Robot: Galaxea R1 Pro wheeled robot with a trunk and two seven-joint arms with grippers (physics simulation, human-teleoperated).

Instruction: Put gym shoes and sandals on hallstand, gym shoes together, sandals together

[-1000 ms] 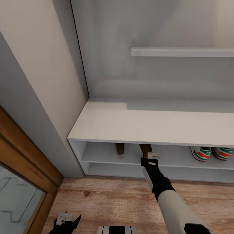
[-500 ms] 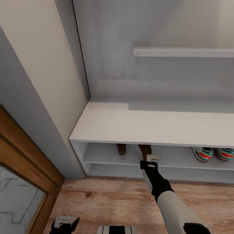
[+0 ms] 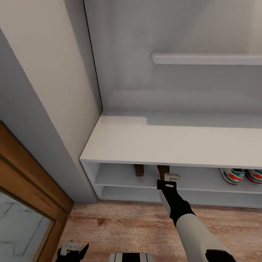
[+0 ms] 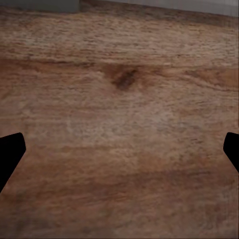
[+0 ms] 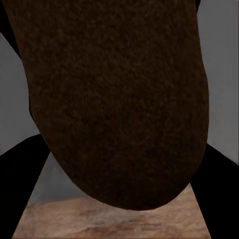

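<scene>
The hallstand [image 3: 160, 145] spans the head view from its center out to 3 o'clock, a pale bench top over two low open shelves, with a floating shelf [image 3: 207, 59] on the wall above at about 1 o'clock. The corridor floor [image 3: 123, 222] of wood-grain planks runs along 6 o'clock, and a wood-framed panel [image 3: 29, 185] sits at 8 o'clock. The right arm [image 3: 189, 222] reaches up from 5 o'clock to the front edge of the upper open shelf. On that shelf at 3 o'clock the two gym shoes [image 3: 240, 175] stand side by side, touching. Two sandals lie on the same shelf near center: the left sandal [image 3: 139, 170] at 6 o'clock, and the right sandal [image 3: 163, 170] just beside it, apart from it. The right gripper [image 3: 168, 179] is pinching the right sandal, whose brown sole lies between the dark fingers [image 5: 20, 189]. The left gripper [image 3: 71, 249], at 7 o'clock, hangs over bare floor with its fingers [image 4: 10, 154] spread wide.
</scene>
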